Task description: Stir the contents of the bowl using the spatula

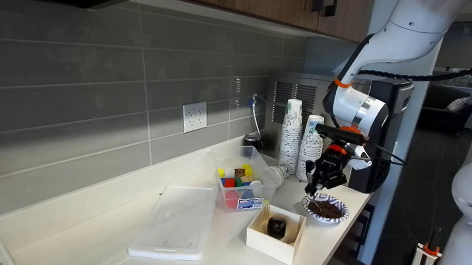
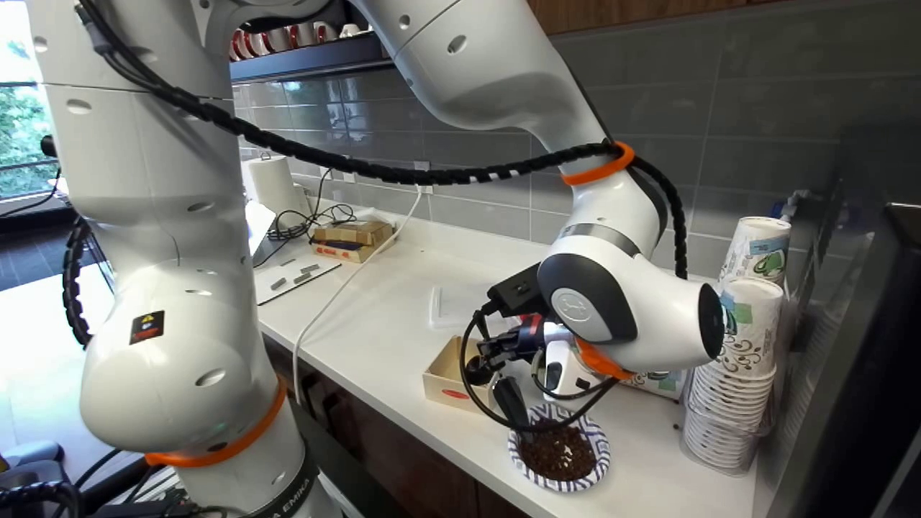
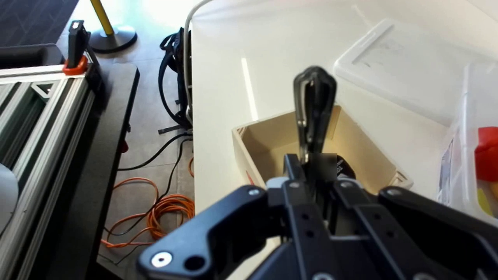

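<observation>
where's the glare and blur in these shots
Wrist view: a glare streak on the counter, the spatula slightly soft, a smudged square beside the black item; in an exterior view, the window partly blown out; in both exterior views, reflections on the grey tiles.

Bends the arm (image 2: 489, 65), in both exterior views, down toward the bowl (image 2: 601, 446), with the wrist (image 2: 640, 316) well above it. Holds the gripper (image 3: 316, 175) lower, tilted, near the bowl but higher than its rim, with both fingers (image 3: 299, 198) clamped on the spatula (image 3: 317, 109).
</observation>
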You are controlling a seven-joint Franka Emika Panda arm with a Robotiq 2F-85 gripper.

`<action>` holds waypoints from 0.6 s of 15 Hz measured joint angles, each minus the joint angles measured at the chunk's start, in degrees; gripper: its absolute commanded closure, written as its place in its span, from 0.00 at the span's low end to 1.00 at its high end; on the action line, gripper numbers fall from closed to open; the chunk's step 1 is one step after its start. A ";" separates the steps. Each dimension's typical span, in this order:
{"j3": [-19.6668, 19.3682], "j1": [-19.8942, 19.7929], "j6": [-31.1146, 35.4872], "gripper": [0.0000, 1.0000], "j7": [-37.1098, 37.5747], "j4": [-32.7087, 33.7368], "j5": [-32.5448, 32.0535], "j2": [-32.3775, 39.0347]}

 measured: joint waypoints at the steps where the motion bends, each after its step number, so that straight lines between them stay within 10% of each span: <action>1: -0.24 0.00 0.45 0.97 1.16 0.01 -0.94 -0.03; 9: -2.63 -0.26 9.59 0.97 7.05 0.02 -6.03 -0.36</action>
